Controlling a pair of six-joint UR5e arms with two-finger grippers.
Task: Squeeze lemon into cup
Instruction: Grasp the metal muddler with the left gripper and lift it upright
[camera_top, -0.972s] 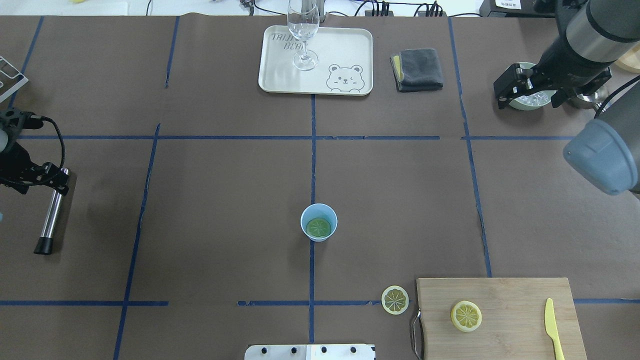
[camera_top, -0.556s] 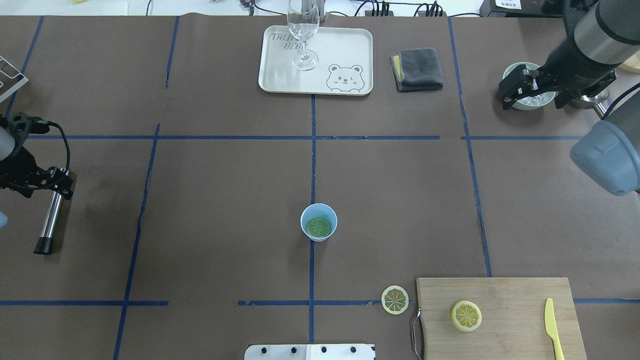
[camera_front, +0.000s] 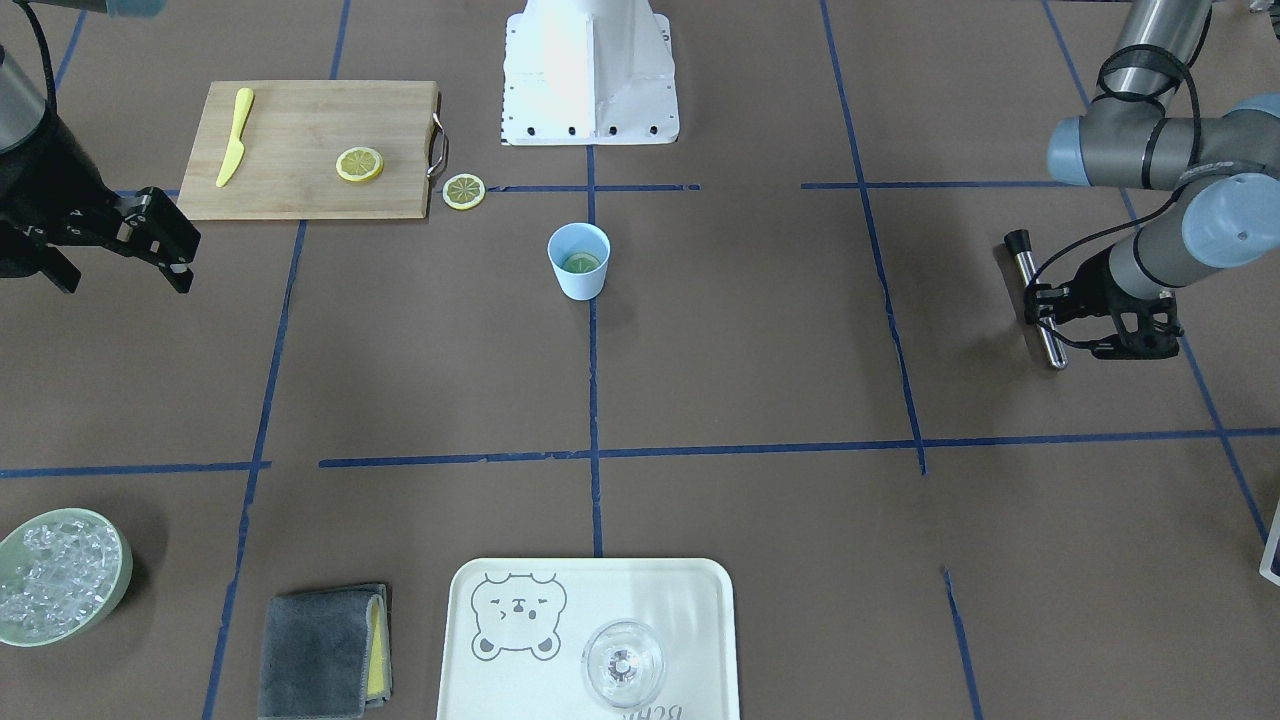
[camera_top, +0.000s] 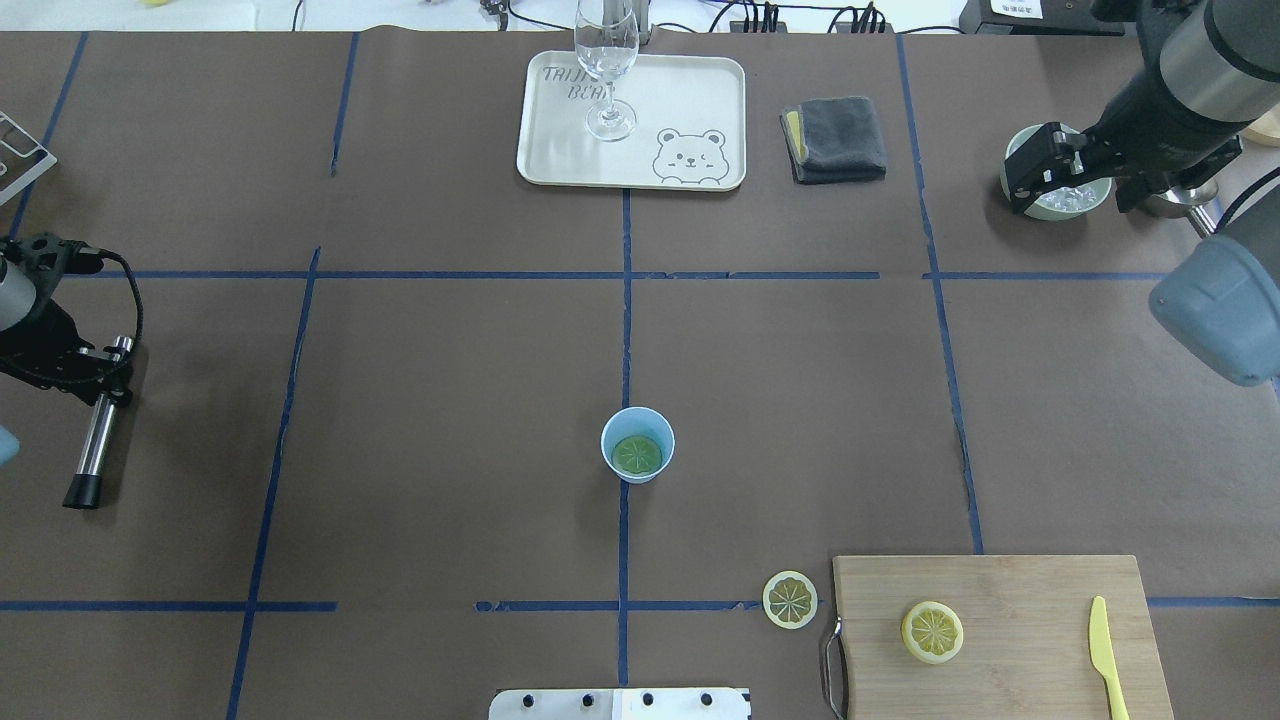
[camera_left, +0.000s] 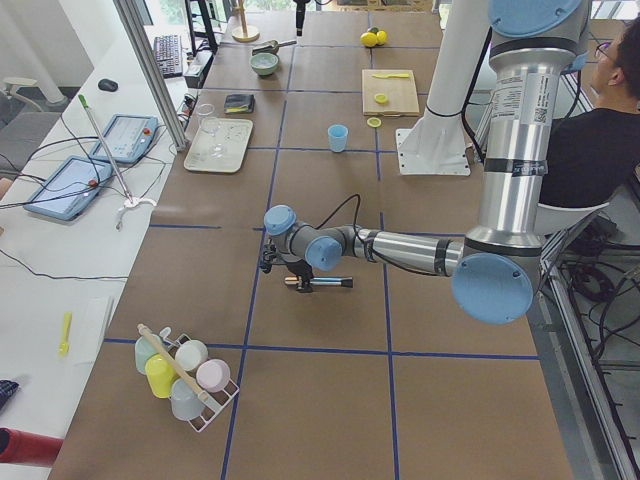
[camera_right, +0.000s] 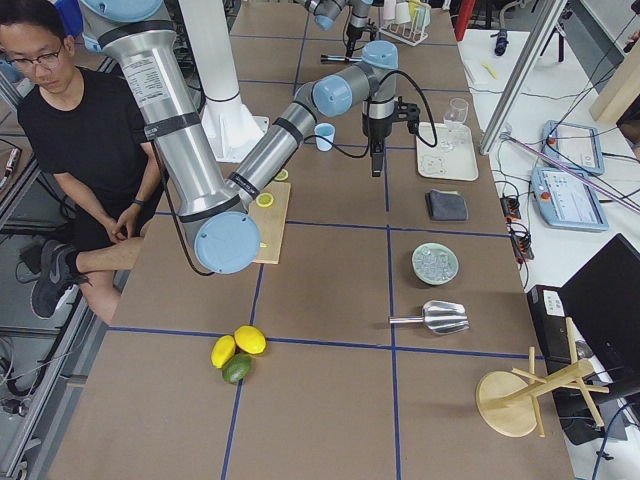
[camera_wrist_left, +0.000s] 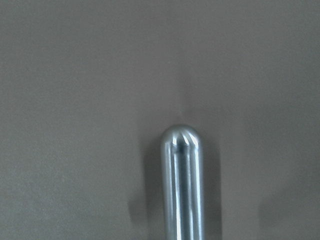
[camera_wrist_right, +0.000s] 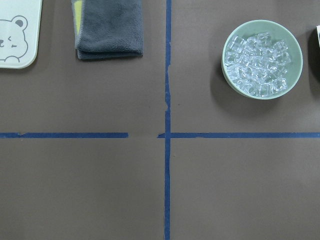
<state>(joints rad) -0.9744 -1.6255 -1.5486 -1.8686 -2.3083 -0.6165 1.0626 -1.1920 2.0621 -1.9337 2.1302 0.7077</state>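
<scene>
The light-blue cup (camera_top: 637, 430) (camera_front: 579, 272) stands at the table's middle with a lemon slice (camera_top: 637, 456) lying flat inside it. A second slice (camera_top: 790, 600) lies on the table by the cutting board (camera_top: 1010, 590), and a third slice (camera_top: 932, 632) lies on the board. My left gripper (camera_top: 110, 372) (camera_front: 1050, 320) is at the far left edge, over the top end of a metal rod (camera_top: 95, 440) (camera_wrist_left: 181, 185) lying on the table; its fingers look apart. My right gripper (camera_top: 1030, 180) (camera_front: 165, 240) is open and empty at the back right, in the air short of the ice bowl (camera_top: 1065, 200).
A cream tray (camera_top: 700, 90) with a clear stemmed glass (camera_top: 607, 60) stands at the back middle, with a folded grey cloth (camera_top: 835, 138) beside it. A yellow plastic knife (camera_top: 1105, 655) lies on the board. The ice bowl also shows in the right wrist view (camera_wrist_right: 262, 59).
My right gripper has hardly moved. My left gripper has come down a little, and the rod has shifted slightly left.
</scene>
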